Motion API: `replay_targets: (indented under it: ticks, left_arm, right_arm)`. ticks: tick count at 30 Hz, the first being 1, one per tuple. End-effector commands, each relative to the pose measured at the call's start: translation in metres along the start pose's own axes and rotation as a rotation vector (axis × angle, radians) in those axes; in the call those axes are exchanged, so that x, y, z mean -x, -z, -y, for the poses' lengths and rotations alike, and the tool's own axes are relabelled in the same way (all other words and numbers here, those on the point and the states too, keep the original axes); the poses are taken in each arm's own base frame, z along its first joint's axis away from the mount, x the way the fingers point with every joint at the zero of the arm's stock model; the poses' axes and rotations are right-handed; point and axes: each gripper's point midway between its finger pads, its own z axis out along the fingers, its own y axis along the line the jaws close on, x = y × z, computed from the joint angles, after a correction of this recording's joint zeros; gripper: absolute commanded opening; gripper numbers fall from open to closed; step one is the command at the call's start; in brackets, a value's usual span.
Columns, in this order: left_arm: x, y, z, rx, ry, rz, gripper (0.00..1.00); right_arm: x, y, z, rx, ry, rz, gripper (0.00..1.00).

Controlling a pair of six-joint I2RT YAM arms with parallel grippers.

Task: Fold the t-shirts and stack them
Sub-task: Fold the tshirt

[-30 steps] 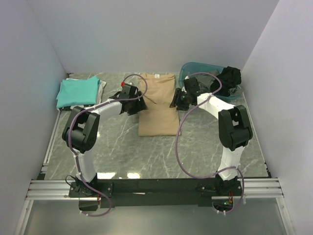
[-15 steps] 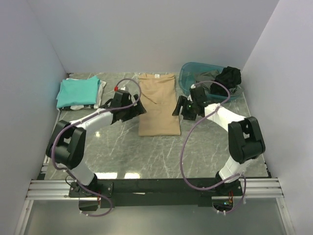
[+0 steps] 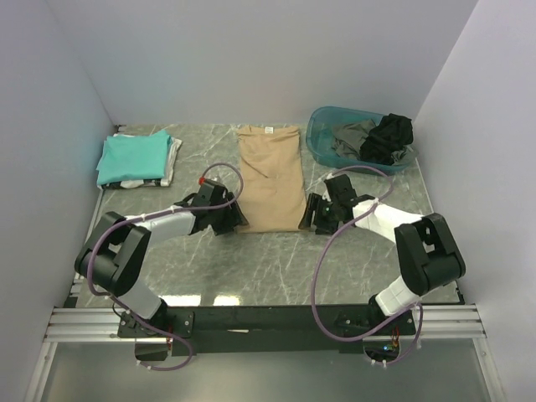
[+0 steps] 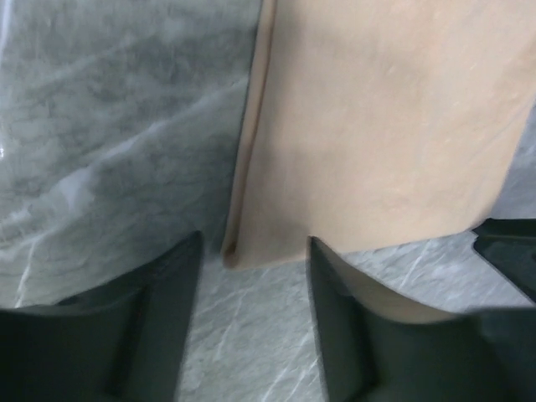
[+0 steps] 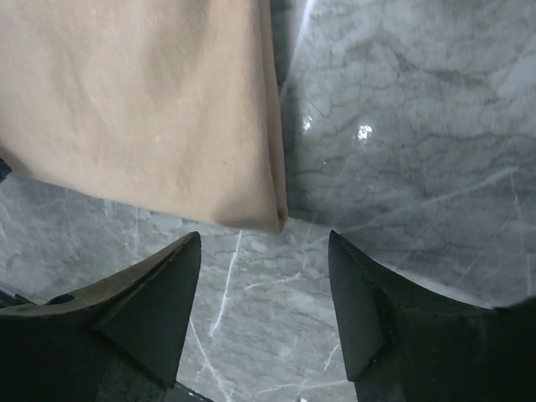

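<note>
Hovering both arms at the near end of the tan t-shirt [image 3: 270, 176], you are lining up the next fold, by my reading. The shirt is lying as a long strip mid-way across the marble table [image 3: 251, 268], neck label [image 3: 270, 130] at the far end. Your left gripper [image 4: 254, 244] is sitting with jaws spread wide either side of the near-left corner. Your right gripper [image 5: 264, 241] is doing likewise at the near-right corner. Neither is holding anything.

Watch the pinch. If you are closing too shallow, you are risking only the top layer, and the strip will be peeling open as you lift. Closing too low, you could be scraping the marble. Raising one corner ahead of the other would be skewing the fold.

The wrist views are giving you the jaw gaps and the doubled cloth edges, though not how high you are above them. The overhead view is hiding those gaps but showing the strip's full length, the teal t-shirt [image 3: 132, 156] folded at far left, and the basin [image 3: 322, 134] with dark garments [image 3: 385, 134] waiting.
</note>
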Motion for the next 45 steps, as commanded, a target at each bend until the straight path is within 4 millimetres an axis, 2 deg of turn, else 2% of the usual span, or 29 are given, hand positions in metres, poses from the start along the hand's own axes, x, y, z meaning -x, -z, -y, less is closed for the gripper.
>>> replay_targets:
  ticks: [1, 3, 4, 7, 9, 10, 11, 14, 16, 20, 22, 25, 26, 27, 28, 30, 31, 33, 34, 36, 39, 41, 42, 43, 45]
  left_arm:
    - [-0.014, 0.000, 0.001, -0.012, 0.004, -0.029, 0.56]
    - [-0.017, -0.002, -0.002, 0.004, 0.005, -0.036, 0.52]
    - [-0.016, -0.004, -0.006, 0.023, 0.006, -0.032, 0.46]
    - [-0.016, -0.008, -0.010, 0.049, 0.004, -0.034, 0.39]
    - [-0.017, -0.009, -0.014, 0.067, 0.004, -0.037, 0.23]
    - [-0.016, -0.010, -0.015, 0.074, 0.002, -0.035, 0.09]
    - [-0.017, -0.010, -0.015, 0.077, 0.003, -0.037, 0.03]
    - [-0.020, -0.007, -0.017, 0.081, 0.001, -0.046, 0.01]
    - [-0.023, -0.003, -0.021, 0.085, -0.002, -0.044, 0.01]
    - [-0.038, 0.007, -0.028, 0.100, -0.011, -0.062, 0.01]
    - [-0.049, 0.017, -0.040, 0.132, -0.012, -0.071, 0.01]
    - [-0.069, 0.032, -0.054, 0.153, 0.002, -0.092, 0.01]
    - [-0.071, 0.041, -0.051, 0.133, 0.019, -0.082, 0.01]
    - [-0.081, 0.045, -0.059, 0.148, 0.025, -0.092, 0.01]
    - [-0.093, 0.052, -0.062, 0.161, 0.014, -0.117, 0.01]
    - [-0.104, 0.068, -0.062, 0.145, 0.037, -0.108, 0.01]
    - [-0.120, 0.078, -0.069, 0.178, 0.030, -0.147, 0.01]
    - [-0.126, 0.094, -0.067, 0.163, 0.078, -0.122, 0.01]
    - [-0.134, 0.101, -0.066, 0.152, 0.068, -0.132, 0.01]
    - [-0.138, 0.118, -0.065, 0.119, 0.116, -0.123, 0.01]
    - [-0.139, 0.141, -0.047, 0.006, 0.140, -0.119, 0.01]
    - [-0.132, 0.156, -0.029, -0.090, 0.142, -0.093, 0.01]
    - [-0.129, 0.160, -0.028, -0.100, 0.139, -0.079, 0.01]
    - [-0.124, 0.162, -0.025, -0.112, 0.136, -0.059, 0.01]
    - [-0.110, 0.168, -0.017, -0.131, 0.112, 0.002, 0.01]
  right_arm:
    - [0.004, 0.005, -0.008, 0.036, 0.004, 0.044, 0.68]
    - [0.004, 0.003, -0.005, 0.028, -0.001, 0.050, 0.66]
    - [0.005, 0.002, -0.006, 0.025, -0.002, 0.050, 0.62]
    - [0.001, -0.004, -0.006, 0.033, -0.006, 0.027, 0.54]
    - [0.001, -0.008, -0.003, 0.025, -0.008, 0.027, 0.44]
    - [0.001, -0.009, -0.003, 0.024, -0.009, 0.023, 0.34]
    - [-0.001, -0.012, -0.002, 0.023, -0.009, 0.013, 0.28]
    - [-0.008, -0.011, -0.007, 0.044, -0.002, -0.008, 0.18]
    - [-0.015, -0.008, -0.008, 0.049, 0.009, -0.014, 0.01]
    - [-0.042, -0.004, -0.003, 0.039, 0.023, -0.052, 0.00]
    - [-0.059, -0.003, 0.003, 0.022, 0.033, -0.071, 0.00]
    - [-0.093, 0.003, 0.002, 0.005, 0.048, -0.124, 0.00]
    - [-0.108, 0.006, -0.003, 0.015, 0.076, -0.152, 0.00]
    - [-0.121, 0.009, -0.001, 0.008, 0.085, -0.173, 0.00]
    - [-0.129, 0.017, -0.003, 0.010, 0.078, -0.179, 0.00]
    - [-0.149, 0.025, -0.001, 0.004, 0.093, -0.209, 0.00]
    - [-0.155, 0.036, -0.001, 0.006, 0.098, -0.218, 0.00]
    - [-0.174, 0.047, -0.004, 0.014, 0.117, -0.240, 0.00]
    - [-0.180, 0.059, -0.007, 0.032, 0.128, -0.242, 0.00]
    - [-0.192, 0.075, -0.021, 0.082, 0.146, -0.259, 0.00]
    - [-0.195, 0.100, -0.038, 0.159, 0.149, -0.247, 0.00]
    - [-0.193, 0.111, -0.041, 0.177, 0.165, -0.229, 0.00]
    - [-0.188, 0.117, -0.046, 0.188, 0.174, -0.206, 0.00]
    - [-0.180, 0.119, -0.041, 0.154, 0.187, -0.168, 0.00]
    - [-0.165, 0.128, -0.050, 0.155, 0.207, -0.111, 0.00]
